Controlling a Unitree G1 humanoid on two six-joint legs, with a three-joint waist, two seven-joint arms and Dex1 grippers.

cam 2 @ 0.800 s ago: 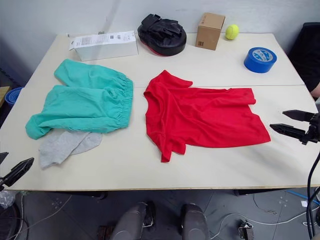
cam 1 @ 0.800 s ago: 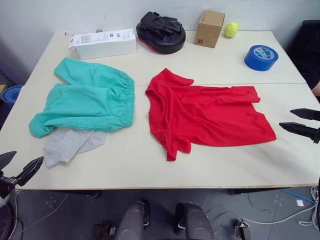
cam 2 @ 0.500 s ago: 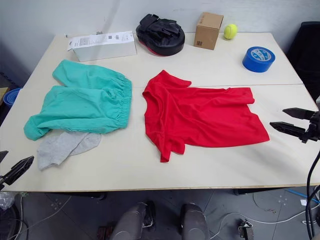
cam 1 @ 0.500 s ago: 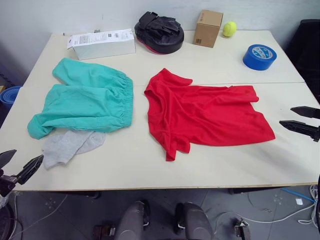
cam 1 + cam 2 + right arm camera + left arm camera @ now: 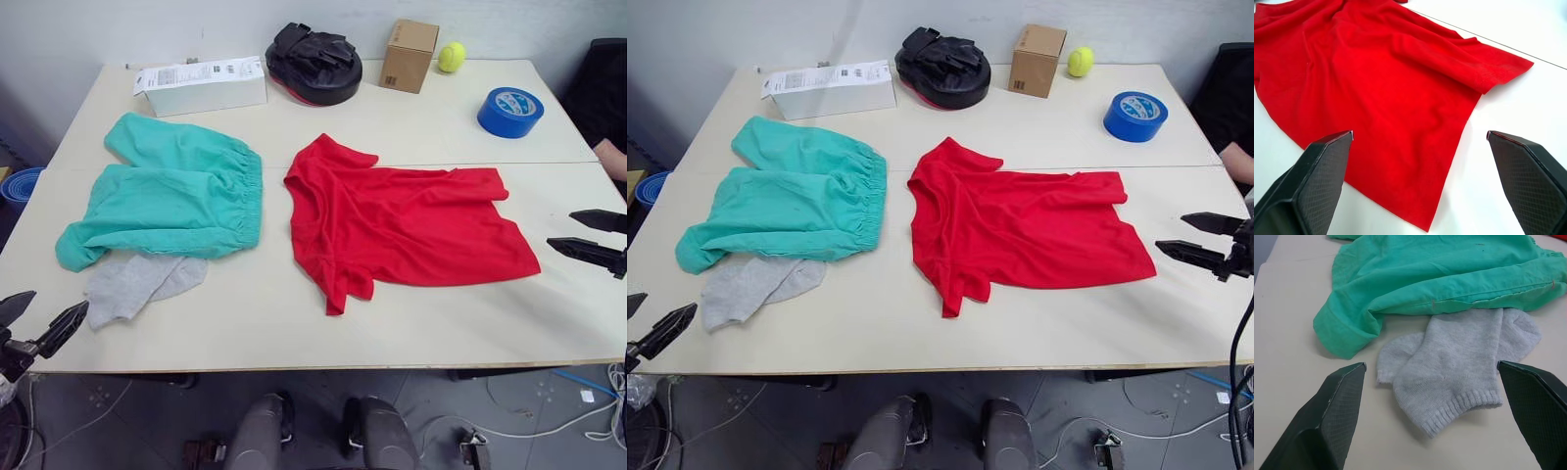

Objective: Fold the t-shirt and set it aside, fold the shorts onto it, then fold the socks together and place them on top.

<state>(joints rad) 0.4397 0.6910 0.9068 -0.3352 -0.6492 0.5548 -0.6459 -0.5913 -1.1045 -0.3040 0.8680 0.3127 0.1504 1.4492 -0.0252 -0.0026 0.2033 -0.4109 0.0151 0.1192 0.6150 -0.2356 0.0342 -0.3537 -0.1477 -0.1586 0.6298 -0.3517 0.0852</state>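
Three garments lie unfolded on the table [image 5: 421, 122]. The t-shirt [image 5: 402, 230] is spread flat and rumpled just ahead of the right gripper [image 5: 593, 238], its hem edge nearest that gripper's fingertips and not touching them. The right gripper hangs at the table's right edge with its two fingers spread wide and nothing between them. The shorts [image 5: 171, 201] lie well off toward the left arm's side, apart from the t-shirt, waistband facing it. The socks [image 5: 1459, 367] lie overlapping each other directly ahead of the left gripper [image 5: 37, 325], their toes tucked under the lower edge of the shorts. The left gripper sits just off the table's near edge, fingers wide apart and empty. Beyond the garments, far from both grippers, stand a white box [image 5: 201, 84], a black pad [image 5: 315, 64], a cardboard box [image 5: 409, 55], a tennis ball [image 5: 451, 57] and a blue tape roll [image 5: 510, 112].
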